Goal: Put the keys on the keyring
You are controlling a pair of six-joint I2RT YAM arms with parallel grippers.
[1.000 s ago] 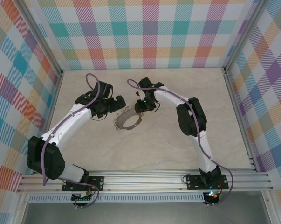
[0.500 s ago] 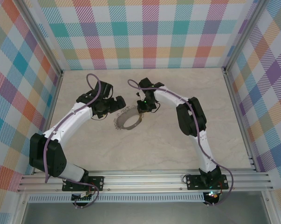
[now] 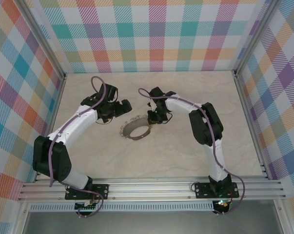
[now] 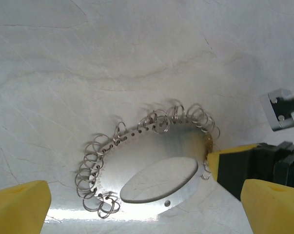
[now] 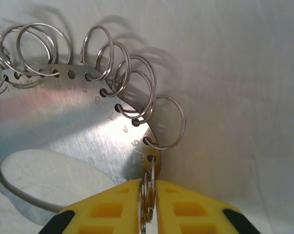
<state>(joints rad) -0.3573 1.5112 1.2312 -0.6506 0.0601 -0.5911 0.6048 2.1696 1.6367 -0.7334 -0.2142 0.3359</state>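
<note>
Marble-patterned table [image 3: 186, 156], top view: the left arm [image 3: 71, 129] and right arm [image 3: 205, 122] curve inward toward the keyring [image 3: 128, 126]. The keyring lies near the table's middle, slightly toward 9 o'clock. It is a flat metal plate [image 4: 151, 146] with an oval opening and a row of rim holes. The left gripper [image 3: 121, 108] stands at the keyring's 10 o'clock with its yellow fingers spread wide; in its wrist view the plate lies between them. The right gripper [image 3: 155, 118] stands at the keyring's 2 o'clock. Small wire rings [image 4: 88, 168] hang through the rim holes. In the right wrist view, the right gripper's [image 5: 147, 197] fingers are nearly closed around a small bunch of rings at the plate's edge, at 6 o'clock in that view.
</note>
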